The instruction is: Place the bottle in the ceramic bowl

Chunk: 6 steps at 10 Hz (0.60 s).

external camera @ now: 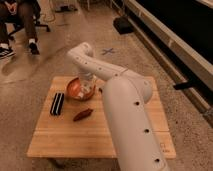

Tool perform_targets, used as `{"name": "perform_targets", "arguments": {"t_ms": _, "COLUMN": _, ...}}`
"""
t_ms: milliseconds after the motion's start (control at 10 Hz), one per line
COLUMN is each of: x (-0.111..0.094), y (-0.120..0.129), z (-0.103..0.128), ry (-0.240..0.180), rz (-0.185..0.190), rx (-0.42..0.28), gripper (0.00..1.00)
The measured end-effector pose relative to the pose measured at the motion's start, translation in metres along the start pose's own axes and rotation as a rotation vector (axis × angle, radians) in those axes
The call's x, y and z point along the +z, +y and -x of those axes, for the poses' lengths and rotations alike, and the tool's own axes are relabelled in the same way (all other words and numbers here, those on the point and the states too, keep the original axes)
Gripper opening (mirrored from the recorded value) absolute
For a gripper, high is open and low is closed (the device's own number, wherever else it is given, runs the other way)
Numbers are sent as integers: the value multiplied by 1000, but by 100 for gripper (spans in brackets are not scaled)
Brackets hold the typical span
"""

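Observation:
The ceramic bowl (76, 91), orange-red inside with a darker rim, sits on the far left part of the wooden table (130, 135). My gripper (86, 85) hangs straight down over the right half of the bowl. A pale, whitish shape that looks like the bottle (88, 90) shows at the gripper's tip, inside the bowl's rim. I cannot tell whether it rests in the bowl or hangs just above it. My arm hides part of the bowl's back edge.
A black ribbed rectangular object (57, 103) lies left of the bowl. A reddish-brown oblong object (82, 115) lies in front of it. A seated person (17, 20) is at the far left, and a dark bag (122, 25) lies on the floor beyond.

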Motion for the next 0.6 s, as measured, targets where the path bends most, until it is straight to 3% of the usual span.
{"name": "perform_targets", "arguments": {"t_ms": 600, "x": 7, "y": 4, "z": -1, "ry": 27, "rz": 18, "rx": 14, "gripper": 69}}
